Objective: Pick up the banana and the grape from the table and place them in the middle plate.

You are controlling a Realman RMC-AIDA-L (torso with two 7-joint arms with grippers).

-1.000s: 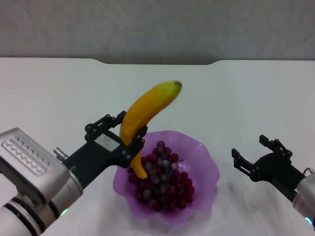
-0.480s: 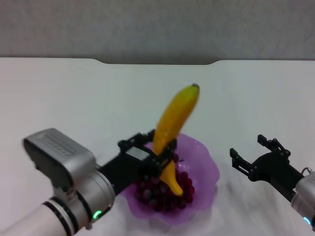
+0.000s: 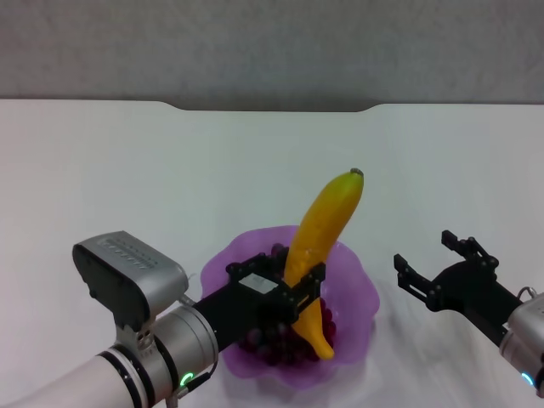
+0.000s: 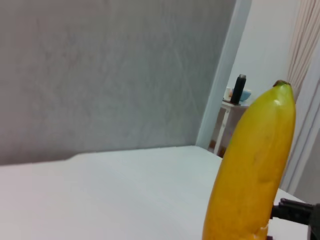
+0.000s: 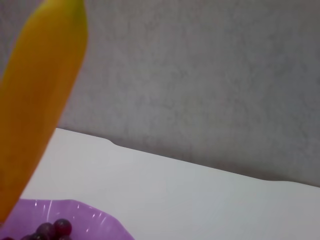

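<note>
The banana (image 3: 321,249) stands nearly upright over the middle plate (image 3: 357,293), its lower tip down among the grape (image 3: 274,333) bunch that already lies in the dish, its upper end leaning away from the robot and to the right. The left gripper (image 3: 293,293) is clamped around the banana's lower half, reaching in from the near-left side over the plate. From the head view the plate sits on the white table (image 3: 127,178), and the right gripper (image 3: 432,268) hangs just right of the plate with its jaws spread apart and nothing between them.

The left wrist view shows only the banana's upper part (image 4: 252,170) rising to the right of the grey wall, plus a small side table with a dark bottle (image 4: 240,89) far off, which the head view does not catch. The right wrist view shows the banana (image 5: 37,105) from the other side, with the plate's purple rim (image 5: 95,215) and a few grapes (image 5: 52,229) below it.
</note>
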